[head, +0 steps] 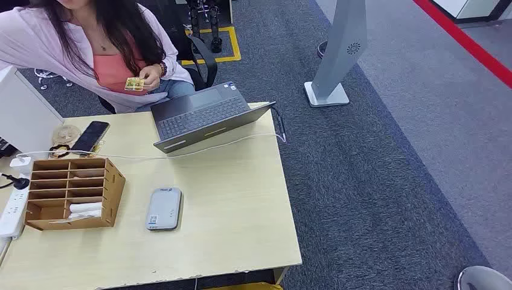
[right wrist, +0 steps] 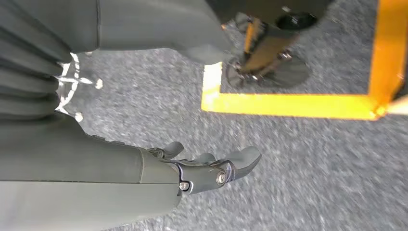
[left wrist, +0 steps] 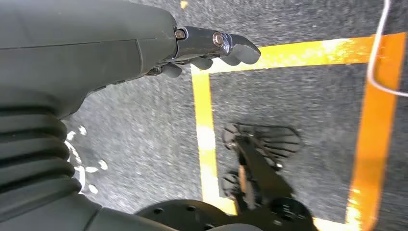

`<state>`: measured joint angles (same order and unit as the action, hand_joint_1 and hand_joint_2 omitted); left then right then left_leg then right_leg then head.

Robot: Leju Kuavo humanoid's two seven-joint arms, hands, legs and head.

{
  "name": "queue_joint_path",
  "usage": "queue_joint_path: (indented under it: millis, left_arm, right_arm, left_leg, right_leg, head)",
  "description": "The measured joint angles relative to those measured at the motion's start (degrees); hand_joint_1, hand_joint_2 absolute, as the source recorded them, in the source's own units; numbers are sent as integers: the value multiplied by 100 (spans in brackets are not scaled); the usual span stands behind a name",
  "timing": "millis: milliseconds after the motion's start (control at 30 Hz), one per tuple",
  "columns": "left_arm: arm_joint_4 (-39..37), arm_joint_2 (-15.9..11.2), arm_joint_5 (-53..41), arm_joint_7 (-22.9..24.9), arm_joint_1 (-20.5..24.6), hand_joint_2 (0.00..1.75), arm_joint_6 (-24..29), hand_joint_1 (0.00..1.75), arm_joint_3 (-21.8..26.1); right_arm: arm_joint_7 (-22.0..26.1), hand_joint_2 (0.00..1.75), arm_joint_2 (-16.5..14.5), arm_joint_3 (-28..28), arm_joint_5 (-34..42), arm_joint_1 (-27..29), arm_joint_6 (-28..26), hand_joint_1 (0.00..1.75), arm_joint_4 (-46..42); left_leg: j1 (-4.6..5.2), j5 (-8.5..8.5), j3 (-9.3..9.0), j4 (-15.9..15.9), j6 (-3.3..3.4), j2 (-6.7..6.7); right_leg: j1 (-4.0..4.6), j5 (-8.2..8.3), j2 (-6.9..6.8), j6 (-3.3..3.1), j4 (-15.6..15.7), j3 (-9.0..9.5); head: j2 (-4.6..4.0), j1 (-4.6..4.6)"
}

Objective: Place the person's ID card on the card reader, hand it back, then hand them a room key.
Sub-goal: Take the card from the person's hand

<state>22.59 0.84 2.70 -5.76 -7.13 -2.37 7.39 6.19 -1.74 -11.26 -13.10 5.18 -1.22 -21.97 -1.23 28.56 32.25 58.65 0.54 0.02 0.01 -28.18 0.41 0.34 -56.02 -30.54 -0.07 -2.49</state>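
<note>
A person in a pink top sits behind the desk and holds a yellowish ID card (head: 134, 84) in one hand. The grey card reader (head: 163, 208) lies flat on the wooden desk (head: 241, 199), toward its front. A wooden slotted organizer (head: 72, 192) to the reader's left holds white room key cards (head: 84, 210) in its lower slots. My left hand (left wrist: 211, 45) hangs over the carpet with its fingers apart and nothing in it. My right hand (right wrist: 211, 166) also hangs over the carpet, fingers apart and holding nothing.
An open grey laptop (head: 202, 115) stands at the desk's far side with a white cable (head: 181, 154) running across. A black phone (head: 90, 136) and a cup (head: 65, 134) lie at the far left, a power strip (head: 13, 211) at the left edge. A grey stand (head: 335, 54) rises on the carpet.
</note>
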Motion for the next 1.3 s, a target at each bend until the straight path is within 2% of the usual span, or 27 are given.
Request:
queue_joint_path:
  millis: [300,600,1133,1300]
  left_arm:
    - [-3,66,83,-593,83,175,-340,0,683]
    - [227,324,31,-1169,149,175,-857,0,1664]
    - [1567,857,50,-2013,238,175,-1848,0,3655]
    - [2197,1027,288,-2270,103,175,-1989,0,3975]
  right_arm:
    - [299,175,-167,-1031,-1121,-149,-237,0,137]
    - [328,175,-363,-1962,-2309,-215,-547,0,276]
    - [135,175,-698,-3396,-4128,-302,-1000,0,466]
    - [122,175,-809,-3854,-4664,-325,-1123,0,518]
  left_leg:
    - [0,0,1,0,0,0]
    - [0,0,0,0,0,0]
    - [0,0,0,0,0,0]
    - [0,0,1,-1,0,0]
  right_leg:
    - [0,-1,0,-1,0,-2]
    - [0,-1,0,-1,0,-2]
    - [0,-1,1,-1,-4,-2]
    - [0,-2,0,-3,-6,-2]
  head:
    - [0,-1]
    - [0,-1]
    - [0,-1]
    - [0,-1]
